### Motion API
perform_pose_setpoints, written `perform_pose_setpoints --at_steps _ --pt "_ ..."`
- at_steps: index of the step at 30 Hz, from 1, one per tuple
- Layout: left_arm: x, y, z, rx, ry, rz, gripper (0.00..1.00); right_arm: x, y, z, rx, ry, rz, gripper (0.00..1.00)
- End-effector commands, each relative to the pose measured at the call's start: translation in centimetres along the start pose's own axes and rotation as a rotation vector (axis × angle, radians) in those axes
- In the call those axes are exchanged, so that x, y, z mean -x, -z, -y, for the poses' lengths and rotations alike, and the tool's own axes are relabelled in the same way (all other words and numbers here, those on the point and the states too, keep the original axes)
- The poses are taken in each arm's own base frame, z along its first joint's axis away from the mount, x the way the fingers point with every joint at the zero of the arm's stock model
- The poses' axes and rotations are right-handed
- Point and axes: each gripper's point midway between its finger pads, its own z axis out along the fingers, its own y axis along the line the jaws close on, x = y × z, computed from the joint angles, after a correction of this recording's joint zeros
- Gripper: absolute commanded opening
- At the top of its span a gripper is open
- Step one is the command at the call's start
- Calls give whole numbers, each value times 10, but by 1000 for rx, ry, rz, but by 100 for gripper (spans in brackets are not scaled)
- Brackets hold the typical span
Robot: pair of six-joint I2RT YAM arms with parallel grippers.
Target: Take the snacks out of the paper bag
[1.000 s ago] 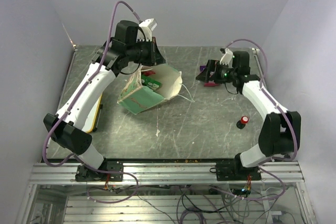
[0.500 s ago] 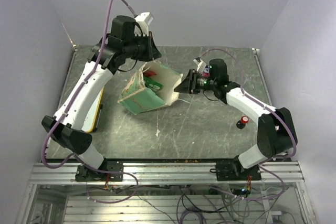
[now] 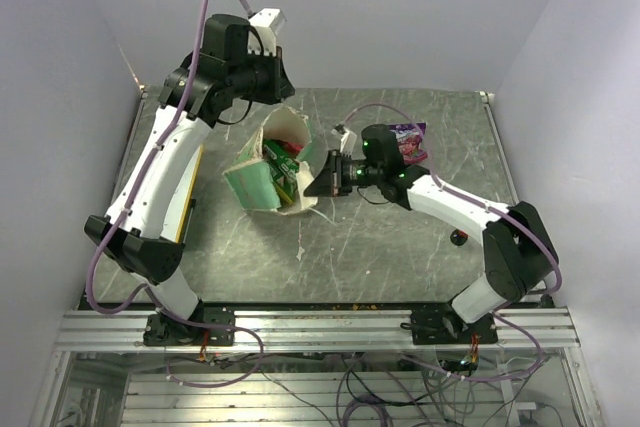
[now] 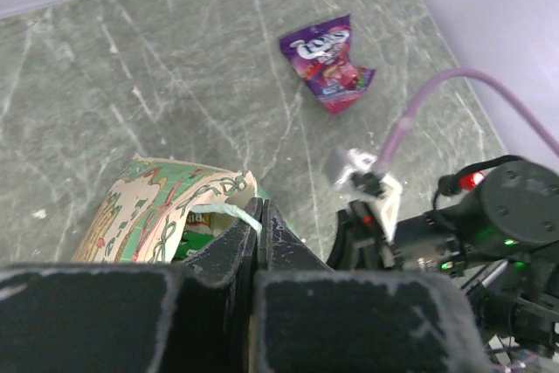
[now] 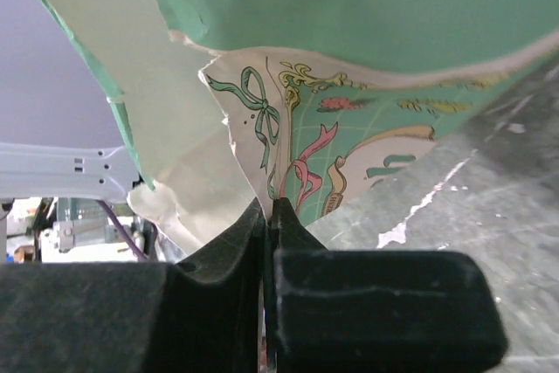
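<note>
Pinching the paper bag [image 3: 256,183] at centre frame, the left gripper [image 4: 259,216] clamps its cord handle and the right gripper [image 5: 269,209] its lower edge, apparently to tip the snacks [image 3: 285,158] out; one purple packet [image 4: 327,63] lies upper right.

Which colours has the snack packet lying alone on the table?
Purple with pink-red; the left wrist view shows the packet best.

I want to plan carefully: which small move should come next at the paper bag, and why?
Probably lift the right gripper slightly to tip the bag. It pinches the paper and the left gripper holds the bag's cord handle, one purple packet lies on the table, and a green packet sits inside.
</note>
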Motion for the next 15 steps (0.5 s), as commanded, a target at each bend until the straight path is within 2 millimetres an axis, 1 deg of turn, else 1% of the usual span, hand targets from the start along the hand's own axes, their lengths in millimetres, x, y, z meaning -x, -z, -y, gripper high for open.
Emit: perform_pose_setpoints --at_steps 1,4,6,8,10,11,13,15 --pt "42 21 54 -261 -74 166 7 0 -18 -28 69 10 15 1" --pt "25 17 60 -282 -52 111 7 -8 -29 -29 79 -10 0 2" --pt "4 15 68 -317 -12 58 7 -18 -32 -21 51 -37 -20 2" --pt "-18 17 83 -361 38 15 7 -35 -28 -7 4 -69 -53 3" --pt "-46 17 94 -386 89 -33 7 -48 -16 2 -47 -78 -65 5" --pt "-53 20 99 -404 112 -40 7 -50 -7 0 -63 -58 -53 7" --pt "-62 28 101 -411 138 -39 7 -60 10 6 -122 -43 -50 12" --pt "-66 34 98 -392 145 -35 7 -69 27 15 -201 -32 -44 22"
